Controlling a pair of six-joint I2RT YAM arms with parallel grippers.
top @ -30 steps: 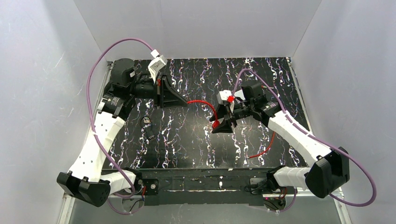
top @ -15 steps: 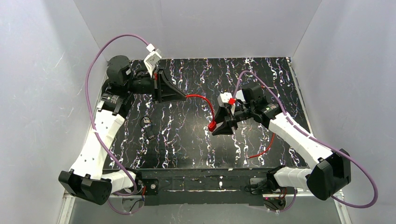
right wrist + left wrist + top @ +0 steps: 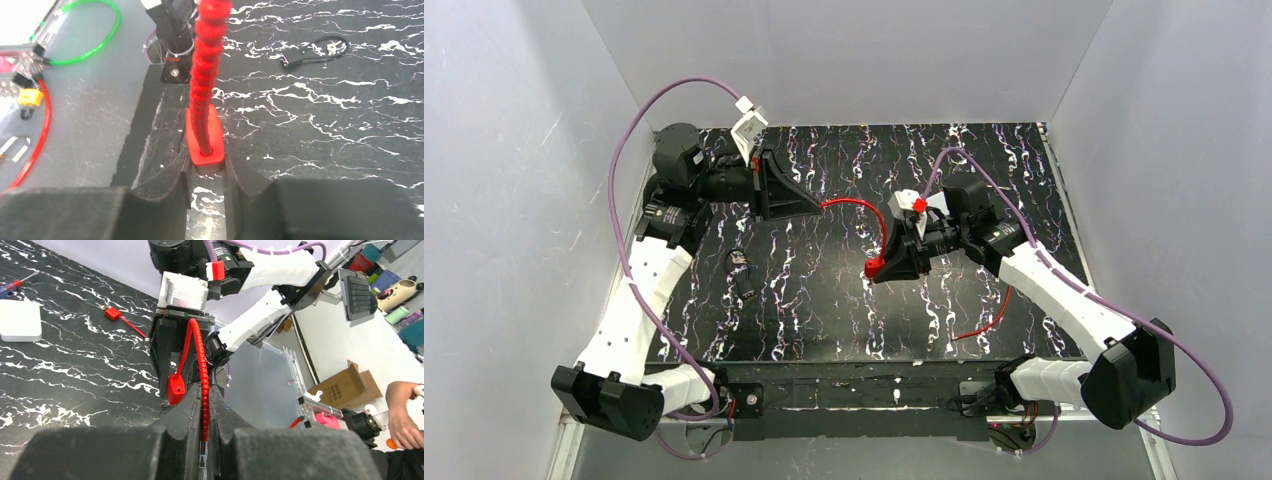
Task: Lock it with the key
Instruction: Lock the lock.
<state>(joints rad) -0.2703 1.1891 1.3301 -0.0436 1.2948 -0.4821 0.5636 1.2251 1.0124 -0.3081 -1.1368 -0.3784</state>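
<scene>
Left gripper (image 3: 204, 395) pinches the red cable (image 3: 201, 350); right gripper (image 3: 206, 170) clamps its lock head (image 3: 205, 145), which may slip under cable tension.

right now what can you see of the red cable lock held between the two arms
The red cable lock is a ribbed, plastic-looking red cable ending in a small solid red block, which the cable enters through a hole on top. It hangs in an arc, apparently clear of the table. The left gripper is shut on the cable's free end. The right gripper pinches the block from both sides, with the cable rising upright from it. No key shows in it.
</scene>
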